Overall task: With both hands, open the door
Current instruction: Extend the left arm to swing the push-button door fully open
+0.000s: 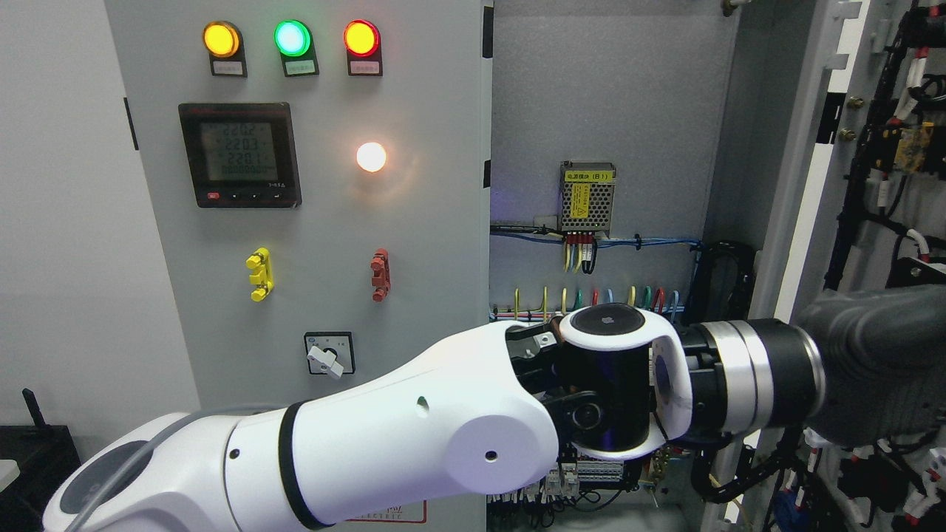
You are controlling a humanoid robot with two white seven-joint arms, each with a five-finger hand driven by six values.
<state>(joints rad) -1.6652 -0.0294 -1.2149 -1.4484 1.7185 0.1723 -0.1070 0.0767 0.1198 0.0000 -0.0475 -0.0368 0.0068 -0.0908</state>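
Observation:
The cabinet's right door (805, 185) stands swung open, its edge running down the right side and its wired inner face (894, 148) turned toward me. Behind it the cabinet interior (613, 111) shows a power supply (587, 196) and coloured wires. My white left arm (384, 443) comes in from the lower left and reaches across to the right. Its dark grey left hand (879, 355) lies against the open door's inner side near the picture's right edge. The right arm does not show.
The closed left door (310, 222) carries four lit lamps, a meter (240, 155), yellow and red handles and a rotary switch (329, 355). Terminal blocks and cables fill the cabinet bottom (591, 480). A grey wall (66, 222) lies left.

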